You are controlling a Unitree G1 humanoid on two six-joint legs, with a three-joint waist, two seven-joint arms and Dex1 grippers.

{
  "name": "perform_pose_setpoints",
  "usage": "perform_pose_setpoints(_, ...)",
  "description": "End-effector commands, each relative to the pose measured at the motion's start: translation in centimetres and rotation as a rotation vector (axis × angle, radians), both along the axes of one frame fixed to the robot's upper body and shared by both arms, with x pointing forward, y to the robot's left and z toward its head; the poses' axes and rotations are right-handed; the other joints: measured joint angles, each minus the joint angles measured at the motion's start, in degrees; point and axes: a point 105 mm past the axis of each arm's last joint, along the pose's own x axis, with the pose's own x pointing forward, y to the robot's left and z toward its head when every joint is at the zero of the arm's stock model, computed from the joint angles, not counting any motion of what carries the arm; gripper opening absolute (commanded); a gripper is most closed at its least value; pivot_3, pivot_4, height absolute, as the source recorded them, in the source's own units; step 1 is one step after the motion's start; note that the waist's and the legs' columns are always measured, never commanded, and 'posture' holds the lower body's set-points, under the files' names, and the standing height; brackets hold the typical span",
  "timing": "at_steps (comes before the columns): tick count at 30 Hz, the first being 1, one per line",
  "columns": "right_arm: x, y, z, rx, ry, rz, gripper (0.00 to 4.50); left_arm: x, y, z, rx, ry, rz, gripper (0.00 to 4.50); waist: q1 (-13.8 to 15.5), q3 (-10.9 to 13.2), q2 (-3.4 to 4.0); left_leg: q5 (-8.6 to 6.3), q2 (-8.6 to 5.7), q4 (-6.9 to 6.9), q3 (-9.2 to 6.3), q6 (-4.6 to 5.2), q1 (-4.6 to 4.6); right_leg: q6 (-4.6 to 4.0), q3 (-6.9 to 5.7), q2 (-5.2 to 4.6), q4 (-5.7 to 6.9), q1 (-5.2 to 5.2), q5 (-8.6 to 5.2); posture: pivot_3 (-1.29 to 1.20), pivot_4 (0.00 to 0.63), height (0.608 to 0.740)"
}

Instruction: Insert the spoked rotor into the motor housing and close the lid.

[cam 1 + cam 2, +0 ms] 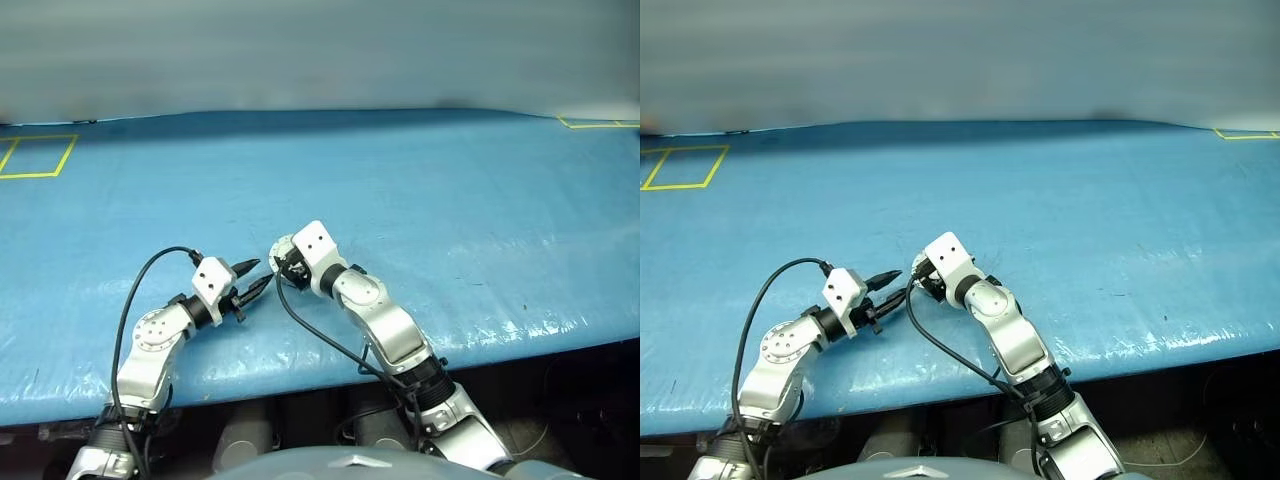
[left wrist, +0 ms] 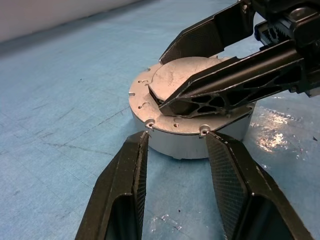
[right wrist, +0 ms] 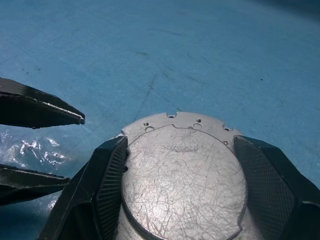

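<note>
The blue tabletop (image 1: 420,200) has yellow tape squares (image 1: 35,157) far off at its corners. The motor housing (image 2: 190,125) sits near the front edge, its lid (image 3: 182,185) shut flat on top. The right claw (image 3: 182,192) stands over it, one finger at each side of the lid. The left claw (image 2: 175,190) waits just beside the housing, fingers apart. From the head, the right claw hides most of the housing.

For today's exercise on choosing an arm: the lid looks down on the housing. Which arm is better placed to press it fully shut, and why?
Probably the right. Its pincer straddles the housing, fingers either side of the lid. The left pincer stands open beside the housing, level with its wall.
</note>
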Motion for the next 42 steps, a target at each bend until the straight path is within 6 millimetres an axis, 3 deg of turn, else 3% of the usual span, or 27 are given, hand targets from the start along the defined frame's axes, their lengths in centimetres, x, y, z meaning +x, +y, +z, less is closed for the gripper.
perform_pose_setpoints(1,-0.3,-0.8,-2.3,-0.039,0.087,-0.023,3.05,0.9,-0.3,2.5,-0.138,-0.021,0.017,1.31,0.0,0.0,-0.01,0.00,0.00,0.00,0.00,0.00,0.00,0.00,0.00,0.00,0.00,0.00,0.00,0.00,0.150,0.740)
perform_pose_setpoints(5,-0.2,-0.8,-2.2,-0.036,0.084,-0.023,3.05,1.3,-1.0,2.5,-0.141,-0.005,-0.005,0.01,-0.1,0.0,-0.03,0.01,0.00,0.00,-0.01,-0.01,0.00,-0.01,-0.01,0.03,0.00,0.02,0.00,0.00,0.150,0.740)
perform_pose_setpoints(21,0.0,-1.2,-1.7,-0.014,0.075,-0.047,3.05,1.8,-1.0,0.8,-0.063,0.059,0.031,0.01,0.1,0.0,-0.03,0.00,0.00,-0.04,-0.04,-0.01,-0.02,-0.04,-0.03,0.02,-0.03,-0.01,-0.02,0.00,0.150,0.740)
perform_pose_setpoints(34,0.0,-1.1,-1.2,-0.006,0.062,-0.042,3.05,1.7,-2.6,-0.3,-0.044,0.119,-0.035,0.01,0.5,0.0,-0.02,0.00,-0.01,-0.03,-0.08,-0.03,-0.08,-0.05,-0.08,-0.04,-0.03,-0.05,-0.03,0.00,0.150,0.740)
perform_pose_setpoints(42,-0.2,-1.1,-0.3,0.017,0.044,-0.018,3.05,1.4,-2.5,-1.1,0.000,0.142,-0.044,0.01,0.6,0.0,-0.02,0.00,-0.03,-0.03,-0.19,-0.02,-0.20,-0.05,-0.14,-0.10,-0.09,-0.08,-0.03,0.00,0.150,0.740)
